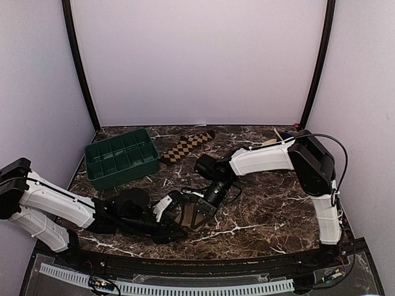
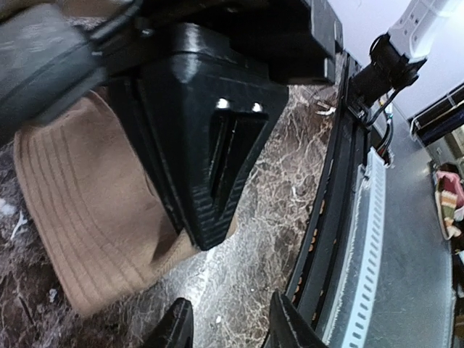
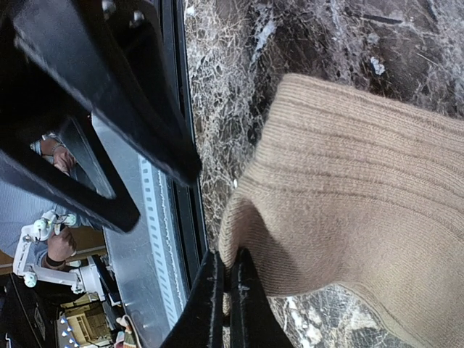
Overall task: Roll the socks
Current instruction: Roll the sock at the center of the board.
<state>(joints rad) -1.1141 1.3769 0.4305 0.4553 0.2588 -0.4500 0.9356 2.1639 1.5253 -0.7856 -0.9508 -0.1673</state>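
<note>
The right gripper (image 3: 227,255) is pinched shut on the tan sock (image 3: 348,188) close to the near edge, probably to start the roll; the left gripper (image 2: 230,326) hovers spread and empty alongside, ready to help; the checked sock (image 1: 188,147) lies towards the far edge

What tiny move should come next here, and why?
Probably the left fingers move in to grip the tan sock while the right ones hold still: the right ones are shut on its ribbed edge, the sock is unrolled, and the left fingers are open.

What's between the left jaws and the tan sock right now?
Only bare marble tabletop, seen in the left wrist view: the open left gripper sits short of the tan sock.
</note>
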